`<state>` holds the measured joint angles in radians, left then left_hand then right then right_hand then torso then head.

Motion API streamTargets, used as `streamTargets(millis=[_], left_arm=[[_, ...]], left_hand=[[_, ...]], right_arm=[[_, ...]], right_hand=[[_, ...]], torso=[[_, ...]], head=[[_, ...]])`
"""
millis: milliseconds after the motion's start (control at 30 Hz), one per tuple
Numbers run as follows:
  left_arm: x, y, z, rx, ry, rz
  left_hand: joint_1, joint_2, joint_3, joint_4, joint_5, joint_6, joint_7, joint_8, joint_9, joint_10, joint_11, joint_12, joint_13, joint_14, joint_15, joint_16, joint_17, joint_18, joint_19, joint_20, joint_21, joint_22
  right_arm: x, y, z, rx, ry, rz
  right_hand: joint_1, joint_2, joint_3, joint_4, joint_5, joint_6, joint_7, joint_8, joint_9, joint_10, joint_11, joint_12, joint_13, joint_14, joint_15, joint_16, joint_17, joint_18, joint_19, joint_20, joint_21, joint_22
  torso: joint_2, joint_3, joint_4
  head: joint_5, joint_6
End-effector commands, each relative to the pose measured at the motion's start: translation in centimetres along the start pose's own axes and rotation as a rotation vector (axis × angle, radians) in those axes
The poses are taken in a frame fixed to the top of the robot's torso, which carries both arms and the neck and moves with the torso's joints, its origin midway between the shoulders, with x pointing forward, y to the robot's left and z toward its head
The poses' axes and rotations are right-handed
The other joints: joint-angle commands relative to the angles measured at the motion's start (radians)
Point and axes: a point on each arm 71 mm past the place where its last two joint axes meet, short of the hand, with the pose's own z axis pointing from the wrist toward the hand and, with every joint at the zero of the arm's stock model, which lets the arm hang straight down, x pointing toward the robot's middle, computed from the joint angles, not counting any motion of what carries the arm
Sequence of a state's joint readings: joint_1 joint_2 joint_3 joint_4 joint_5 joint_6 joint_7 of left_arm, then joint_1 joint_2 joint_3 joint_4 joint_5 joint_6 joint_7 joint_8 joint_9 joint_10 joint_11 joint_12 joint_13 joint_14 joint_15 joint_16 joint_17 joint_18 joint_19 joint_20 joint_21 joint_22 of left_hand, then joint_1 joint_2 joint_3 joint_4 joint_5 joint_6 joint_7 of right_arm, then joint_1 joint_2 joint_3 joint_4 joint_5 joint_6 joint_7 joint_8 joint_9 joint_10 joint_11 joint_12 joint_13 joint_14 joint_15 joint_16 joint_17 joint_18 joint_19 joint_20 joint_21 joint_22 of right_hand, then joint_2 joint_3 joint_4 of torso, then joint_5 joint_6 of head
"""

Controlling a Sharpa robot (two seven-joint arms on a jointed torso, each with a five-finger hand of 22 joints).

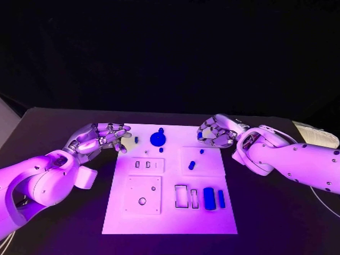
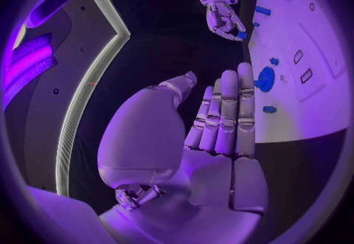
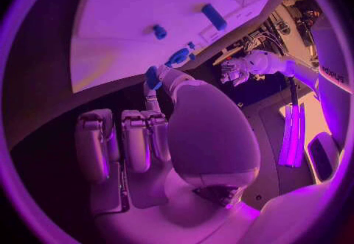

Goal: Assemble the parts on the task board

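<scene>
White task board (image 1: 170, 212) carries blue parts (image 1: 208, 197). Left hand (image 1: 101, 137) hangs beside it, fingers apart, holding nothing. Right hand (image 1: 218, 131) pinches a small blue part (image 3: 153, 77).

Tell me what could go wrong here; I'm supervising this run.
The right hand pinches a small blue part at its fingertips only, by the task board's edge: it might slip onto the table. The left hand hovers near the round blue part and could knock it.
</scene>
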<state>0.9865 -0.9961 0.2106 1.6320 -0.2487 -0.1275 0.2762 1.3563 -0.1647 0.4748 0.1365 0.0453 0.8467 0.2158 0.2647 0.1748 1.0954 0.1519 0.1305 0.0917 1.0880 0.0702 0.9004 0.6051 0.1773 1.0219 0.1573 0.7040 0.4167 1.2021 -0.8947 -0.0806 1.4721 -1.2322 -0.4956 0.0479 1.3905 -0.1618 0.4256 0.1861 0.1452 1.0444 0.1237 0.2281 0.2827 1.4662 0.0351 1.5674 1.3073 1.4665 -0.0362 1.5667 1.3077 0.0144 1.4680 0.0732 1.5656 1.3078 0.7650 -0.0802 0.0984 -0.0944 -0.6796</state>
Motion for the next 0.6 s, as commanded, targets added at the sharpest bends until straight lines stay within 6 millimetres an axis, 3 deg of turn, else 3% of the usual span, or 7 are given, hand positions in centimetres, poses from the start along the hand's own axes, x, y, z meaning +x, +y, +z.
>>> streamTargets(millis=[33,167,233,333,433,600], left_arm=[[0.3,0.1,0.2,0.003,0.021,-0.009],[0.5,0.3,0.4,0.000,0.025,-0.013],[0.7,0.4,0.6,-0.004,0.029,-0.016],[0.9,0.6,0.7,-0.008,0.032,-0.018],[1.0,0.8,0.8,-0.013,0.034,-0.020],[1.2,1.3,0.7,-0.022,0.036,-0.024]], left_hand=[[0.003,0.003,-0.003,0.003,0.004,-0.007,0.010,-0.002,0.001,-0.008,-0.002,0.005,0.001,-0.009,0.000,0.005,-0.001,0.004,-0.008,0.001,0.005,0.001],[0.004,0.002,-0.003,0.003,0.004,-0.007,0.010,-0.002,0.001,-0.008,-0.002,0.005,0.001,-0.009,0.000,0.005,-0.001,0.004,-0.008,0.001,0.005,0.002],[0.004,0.002,-0.003,0.002,0.004,-0.007,0.010,-0.002,0.001,-0.009,-0.002,0.006,0.001,-0.009,0.000,0.005,-0.001,0.004,-0.009,0.001,0.006,0.002],[0.004,0.002,-0.003,0.002,0.004,-0.007,0.010,-0.002,0.001,-0.009,-0.002,0.006,0.001,-0.009,0.000,0.005,-0.001,0.004,-0.009,0.001,0.006,0.002],[0.004,0.002,-0.003,0.002,0.004,-0.007,0.010,-0.002,0.001,-0.009,-0.002,0.006,0.001,-0.009,0.000,0.005,-0.001,0.004,-0.009,0.001,0.006,0.002],[0.004,0.002,-0.004,0.003,0.004,-0.007,0.010,-0.001,0.001,-0.009,-0.003,0.007,0.002,-0.010,0.000,0.005,-0.001,0.004,-0.009,0.001,0.006,0.002]], right_arm=[[0.9,2.4,0.4,0.010,-0.022,-0.018],[2.8,5.6,0.8,-0.017,0.001,-0.015],[3.9,7.1,0.8,-0.028,0.012,-0.014],[5.3,8.8,0.7,-0.036,0.026,-0.014],[6.7,10.2,0.6,-0.045,0.036,-0.025],[8.4,11.6,0.4,-0.046,0.049,-0.044]], right_hand=[[-0.014,0.000,0.002,0.005,0.003,0.014,-0.019,0.023,0.058,0.105,-0.007,0.003,0.263,0.104,-0.003,0.004,0.263,-0.014,0.103,-0.006,0.005,0.263],[-0.014,0.002,0.004,0.005,0.004,0.014,-0.019,0.024,0.058,0.105,-0.008,0.003,0.263,0.104,-0.003,0.004,0.263,-0.014,0.103,-0.006,0.005,0.263],[-0.015,0.002,0.005,0.005,0.004,0.014,-0.020,0.026,0.059,0.105,-0.008,0.003,0.263,0.104,-0.003,0.004,0.263,-0.014,0.103,-0.006,0.005,0.263],[-0.016,0.002,0.006,0.005,0.006,0.016,-0.021,0.028,0.060,0.105,-0.009,0.003,0.263,0.104,-0.004,0.004,0.263,-0.014,0.103,-0.006,0.005,0.263],[-0.020,-0.001,0.007,0.005,0.009,0.016,-0.021,0.031,0.061,0.105,-0.010,0.003,0.263,0.104,-0.005,0.004,0.262,-0.014,0.103,-0.007,0.005,0.263],[-0.025,-0.008,0.007,0.005,0.010,0.014,-0.022,0.033,0.062,0.105,-0.010,0.003,0.263,0.103,-0.005,0.002,0.257,-0.014,0.103,-0.008,0.005,0.263]], torso=[[-0.004,-0.0003,-0.0045],[-0.009,-0.0020,-0.0057],[-0.012,-0.0045,-0.0054],[-0.015,-0.0083,-0.0046],[-0.017,-0.0097,-0.0070],[-0.020,-0.0140,-0.0078]], head=[[0.012,-0.002],[0.018,-0.006],[0.013,-0.009],[0.018,-0.013],[0.026,-0.014],[0.028,-0.018]])
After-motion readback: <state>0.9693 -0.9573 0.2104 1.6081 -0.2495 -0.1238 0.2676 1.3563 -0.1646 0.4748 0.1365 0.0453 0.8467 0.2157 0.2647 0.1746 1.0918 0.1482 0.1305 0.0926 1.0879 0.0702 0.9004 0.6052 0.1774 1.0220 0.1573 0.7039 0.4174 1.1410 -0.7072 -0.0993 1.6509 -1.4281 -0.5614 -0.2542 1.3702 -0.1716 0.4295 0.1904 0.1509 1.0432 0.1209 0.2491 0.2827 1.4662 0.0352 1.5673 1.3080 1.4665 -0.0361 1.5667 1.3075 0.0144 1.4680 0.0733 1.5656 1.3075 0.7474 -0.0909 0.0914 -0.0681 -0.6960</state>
